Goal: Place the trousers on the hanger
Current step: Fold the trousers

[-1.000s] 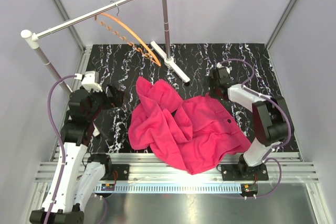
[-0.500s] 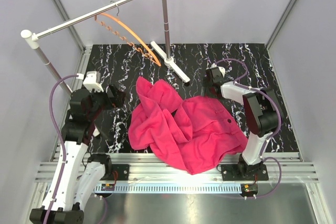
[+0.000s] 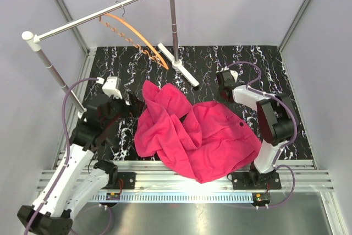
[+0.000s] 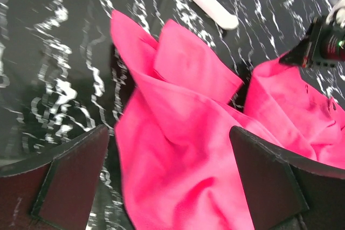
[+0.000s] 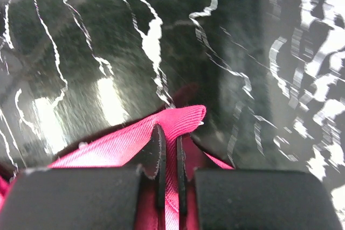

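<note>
I have my left claw (image 4: pixel 170 181) spread wide over the left edge of the trousers (image 3: pixel 201 136), and pink cloth fills the gap between its pads (image 4: pixel 70 181). I cannot tell whether it touches the cloth. My right claw (image 5: pixel 168 160) is pressed nearly together, pinching a folded edge of the trousers at their far right corner. Past its tips I see bare bench (image 3: pixel 264 64), glossy black with white veins and streaks of lamp glare.

The trousers lie in a crumpled heap on the bench between my two claws. The hanger (image 3: pixel 137 36) hangs by its hook from the silver rail (image 3: pixel 104 10), above and well beyond the left claw, apart from the cloth. The rail's white foot (image 3: pixel 181 65) stands on the bench ahead of that claw. Pale grey walls (image 3: pixel 231 4) close the bench in on three sides.
</note>
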Controlling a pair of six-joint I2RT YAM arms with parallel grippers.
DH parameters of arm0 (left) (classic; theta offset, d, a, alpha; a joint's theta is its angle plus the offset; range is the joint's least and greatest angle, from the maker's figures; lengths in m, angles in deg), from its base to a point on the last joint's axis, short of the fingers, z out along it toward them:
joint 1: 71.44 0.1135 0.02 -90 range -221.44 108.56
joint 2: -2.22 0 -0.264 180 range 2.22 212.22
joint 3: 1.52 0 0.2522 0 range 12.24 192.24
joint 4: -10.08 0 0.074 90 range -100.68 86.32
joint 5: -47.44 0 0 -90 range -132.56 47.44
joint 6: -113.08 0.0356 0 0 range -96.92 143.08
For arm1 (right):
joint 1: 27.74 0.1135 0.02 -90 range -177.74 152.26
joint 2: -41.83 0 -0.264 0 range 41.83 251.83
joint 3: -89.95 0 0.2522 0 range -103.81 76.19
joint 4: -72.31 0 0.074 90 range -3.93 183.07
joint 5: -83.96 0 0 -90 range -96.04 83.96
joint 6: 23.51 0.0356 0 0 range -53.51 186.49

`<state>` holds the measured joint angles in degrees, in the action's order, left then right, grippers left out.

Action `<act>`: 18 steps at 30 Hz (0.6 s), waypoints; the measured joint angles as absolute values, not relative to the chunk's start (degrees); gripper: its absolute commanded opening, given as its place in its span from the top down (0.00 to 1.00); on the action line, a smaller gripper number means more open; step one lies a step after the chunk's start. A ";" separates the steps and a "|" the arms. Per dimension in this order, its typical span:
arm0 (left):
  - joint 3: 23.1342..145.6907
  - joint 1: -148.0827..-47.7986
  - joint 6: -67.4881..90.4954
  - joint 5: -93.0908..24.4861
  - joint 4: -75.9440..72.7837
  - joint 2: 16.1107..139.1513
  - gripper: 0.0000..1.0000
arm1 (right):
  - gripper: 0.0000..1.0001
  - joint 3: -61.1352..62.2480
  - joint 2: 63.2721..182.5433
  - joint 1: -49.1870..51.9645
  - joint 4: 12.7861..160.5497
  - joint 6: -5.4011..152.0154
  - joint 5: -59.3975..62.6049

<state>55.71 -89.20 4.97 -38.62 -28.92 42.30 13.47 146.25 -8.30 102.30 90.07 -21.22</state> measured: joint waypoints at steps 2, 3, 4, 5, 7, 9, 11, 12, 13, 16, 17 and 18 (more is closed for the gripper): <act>55.66 -92.54 2.96 -40.96 -28.61 44.42 0.01 | 1.00 13.52 144.02 -8.30 104.84 90.11 -22.13; 55.49 -94.25 1.89 -42.55 -27.96 45.93 0.01 | 1.00 13.52 142.47 -8.30 105.97 90.11 -22.53; 55.14 -95.63 0.84 -43.95 -26.99 47.79 0.01 | 1.00 13.52 140.92 -8.30 106.69 90.11 -22.94; 54.74 -96.74 -0.18 -45.20 -26.19 49.88 0.01 | 1.00 13.52 139.10 -8.30 107.44 90.11 -23.23; 54.24 -98.14 -1.93 -46.95 -24.87 54.74 0.01 | 1.00 13.54 135.74 -8.27 108.81 90.11 -23.62; 54.11 -98.51 -3.46 -48.08 -23.50 59.89 0.01 | 1.00 13.67 132.28 -8.27 109.86 90.11 -24.10; 54.29 -98.51 -4.53 -48.89 -21.86 64.77 0.01 | 1.00 14.32 129.27 -8.27 110.65 90.11 -24.63; 54.79 -98.51 -4.99 -49.18 -21.18 67.22 0.01 | 1.00 14.87 127.95 -8.27 111.02 90.11 -24.78; 55.47 -98.49 -5.34 -49.31 -20.35 69.80 0.01 | 1.00 15.37 126.93 -8.27 111.39 90.11 -25.00; 58.31 -98.53 -6.00 -48.91 -17.68 76.72 0.01 | 1.00 17.01 124.28 -8.27 112.84 90.11 -25.65; 59.25 -98.60 -6.15 -48.78 -16.55 78.91 0.01 | 1.00 17.38 123.76 -8.27 113.21 90.13 -25.89; 60.10 -98.73 -6.26 -48.76 -15.34 80.75 0.01 | 1.00 17.73 123.32 -8.27 113.45 90.13 -26.05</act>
